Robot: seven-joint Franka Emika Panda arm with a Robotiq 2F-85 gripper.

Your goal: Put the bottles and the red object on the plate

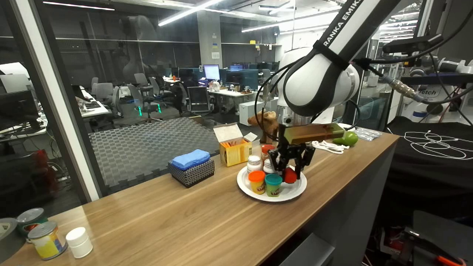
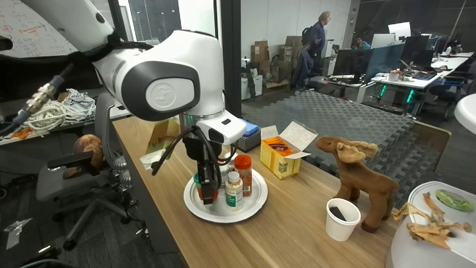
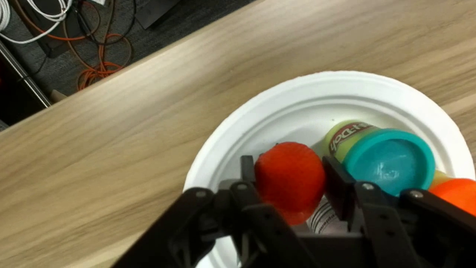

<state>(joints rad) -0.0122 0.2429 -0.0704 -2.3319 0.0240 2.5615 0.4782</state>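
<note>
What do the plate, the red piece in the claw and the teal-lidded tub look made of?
Plate: probably pressed paper fibre, matte white, judging by its moulded groove and faintly crimped rim.
Red piece: perhaps foam or plastic, matte, without sharp highlights; blur leaves it open.
Teal-lidded tub: likely plastic, slightly glossy; its raised-rimmed lid catches light.

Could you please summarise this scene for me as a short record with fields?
Held: red object, jaws closed on it
Position: over the white plate; contact with it unclear
Bottles on plate: red-capped bottle, green-labelled bottle, another white-capped bottle; full count unclear
Tubs on plate: teal-lidded tub, orange-lidded tub
Surface: wooden counter
Off the plate: yellow box, toy moose, white cup, lone white bottle
</note>
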